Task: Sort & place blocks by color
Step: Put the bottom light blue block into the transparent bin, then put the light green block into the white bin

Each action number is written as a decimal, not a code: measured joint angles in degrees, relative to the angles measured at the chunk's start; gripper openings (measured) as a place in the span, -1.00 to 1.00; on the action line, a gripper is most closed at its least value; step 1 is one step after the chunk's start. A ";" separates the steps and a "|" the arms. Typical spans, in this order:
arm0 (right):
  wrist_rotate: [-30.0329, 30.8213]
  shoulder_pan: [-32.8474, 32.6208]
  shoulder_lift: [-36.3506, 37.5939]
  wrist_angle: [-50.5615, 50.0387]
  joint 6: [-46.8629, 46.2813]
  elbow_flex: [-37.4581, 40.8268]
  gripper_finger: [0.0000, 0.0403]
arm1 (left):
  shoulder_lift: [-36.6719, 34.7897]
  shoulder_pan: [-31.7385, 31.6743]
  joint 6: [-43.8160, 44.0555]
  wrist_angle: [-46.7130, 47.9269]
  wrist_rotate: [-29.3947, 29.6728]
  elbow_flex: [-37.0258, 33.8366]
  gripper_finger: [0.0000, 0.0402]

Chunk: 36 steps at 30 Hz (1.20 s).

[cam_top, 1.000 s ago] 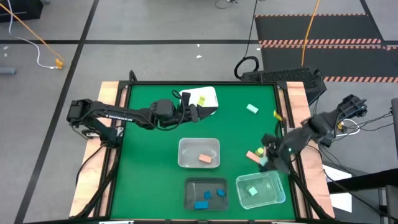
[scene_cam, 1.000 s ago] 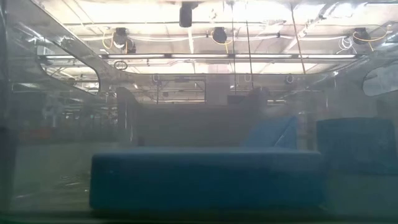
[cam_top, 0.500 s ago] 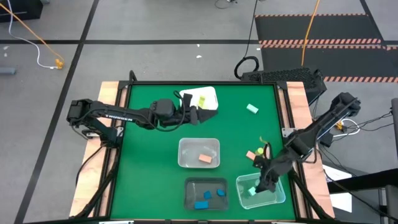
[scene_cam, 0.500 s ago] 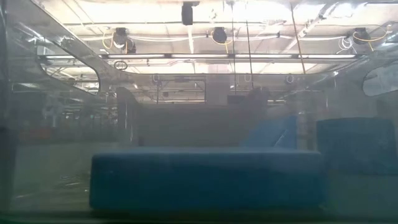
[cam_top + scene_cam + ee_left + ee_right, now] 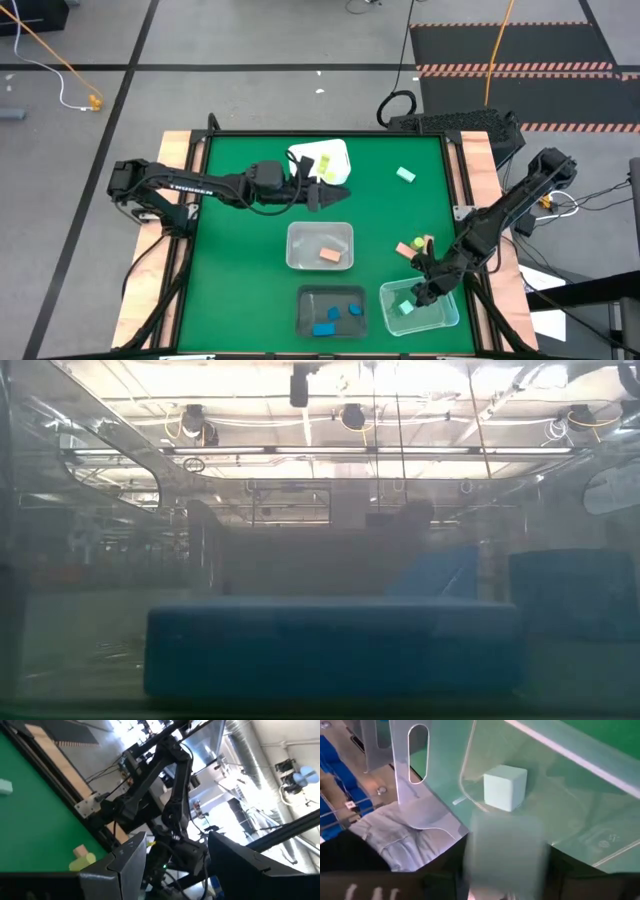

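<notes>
The right gripper [image 5: 418, 293] is held over the near-right clear tub [image 5: 447, 318], near the tub's middle. In the right wrist view a pale mint block [image 5: 506, 855] is seen between the 2 dark fingers, blurred. It is being let go. Directly beyond it, on the tub floor, a mint cube [image 5: 505, 787] rests flat, so the thing between the fingers lies straight above its proper bin. The coming move is judged to turn on that vertical relation alone: this release should drop mint onto mint.

On the cloth just outside the tub, a salmon-tan block [image 5: 406, 250] and a small yellow-green block [image 5: 417, 243] are seen touching or nearly so, near the right arm and well apart from the left one. A further mint block [image 5: 405, 175] lies toward the far right of the table, its long axis slightly slanted to the table edge (also nearer the right arm).

The left gripper [image 5: 322, 193] is held beside the white tub [image 5: 335, 152] at the far middle, where 1 yellow-green bar [image 5: 323, 163] lies. Its fingers are seen parted in its wrist view, with nothing between them.

The middle clear tub [image 5: 296, 235] holds 1 salmon-tan piece [image 5: 329, 256], and the dark tub [image 5: 305, 296] holds 3 blue pieces [image 5: 324, 328].
</notes>
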<state>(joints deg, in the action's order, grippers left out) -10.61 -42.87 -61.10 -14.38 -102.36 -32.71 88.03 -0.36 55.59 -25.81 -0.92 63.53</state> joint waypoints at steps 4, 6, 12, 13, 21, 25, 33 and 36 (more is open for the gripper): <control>-0.01 0.00 0.00 1.79 -1.10 0.00 -0.15 | 0.01 0.00 0.02 0.59 -2.53 0.00 0.06; 0.00 0.00 0.00 4.06 -1.07 0.00 -0.07 | 0.00 0.00 0.03 0.69 -3.63 0.00 0.06; 0.26 0.00 0.58 13.62 -0.16 0.00 0.04 | 0.01 0.00 -0.50 0.75 -5.19 0.00 0.06; 0.95 0.00 0.78 15.17 -0.11 0.00 0.04 | 0.00 0.00 -0.72 0.76 -5.19 0.00 0.06; 18.97 2.20 3.88 19.20 12.13 0.00 -0.05 | 0.02 0.00 -1.40 0.78 -5.23 0.00 0.06; 29.53 6.01 5.87 17.63 25.89 0.00 -0.06 | 0.00 -0.22 -1.88 0.78 -5.25 0.00 0.06; 36.86 14.80 8.68 6.11 40.59 0.00 -0.04 | 0.00 -0.37 -1.19 0.75 -5.25 0.00 0.06; 31.43 18.05 9.96 0.78 43.07 0.00 0.01 | 0.02 -0.14 -1.11 0.75 -5.25 0.00 0.06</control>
<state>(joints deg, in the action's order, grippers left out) 20.82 -24.82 -51.15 -13.59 -59.30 -32.71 88.05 -0.50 54.48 -25.06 -6.17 63.53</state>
